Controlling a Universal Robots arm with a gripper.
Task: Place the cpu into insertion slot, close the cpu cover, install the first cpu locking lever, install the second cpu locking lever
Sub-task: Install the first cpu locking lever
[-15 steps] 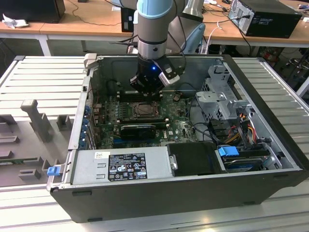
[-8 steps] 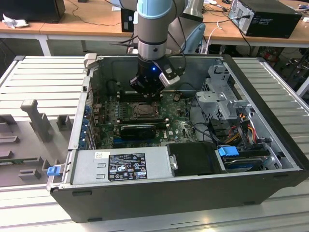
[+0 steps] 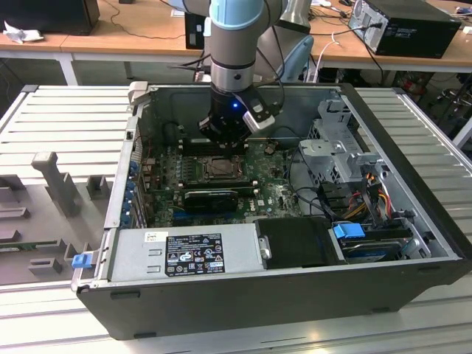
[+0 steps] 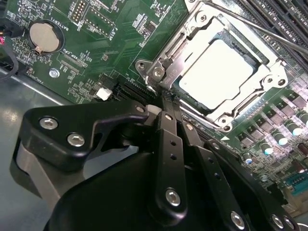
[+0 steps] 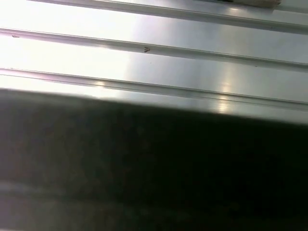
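Down inside the open computer case [image 3: 413, 184] in the exterior view, gripper [image 3: 221, 144] poised just above the socket [image 3: 220, 168] on the green board [image 3: 273, 193]. Closer in the second wrist view: chip [image 4: 216, 67] seated flat in the socket, silvery cover [image 4: 202, 29] lying closed around it, gripper [image 4: 166, 103] narrowed to a slim gap, fingers [image 4: 169, 130] nearly together, tips right at the cover's near corner, gripping nothing visible. Coin battery [image 4: 44, 37] off to one side. Ribbed metal surface [image 5: 154, 57] over in the first wrist view.
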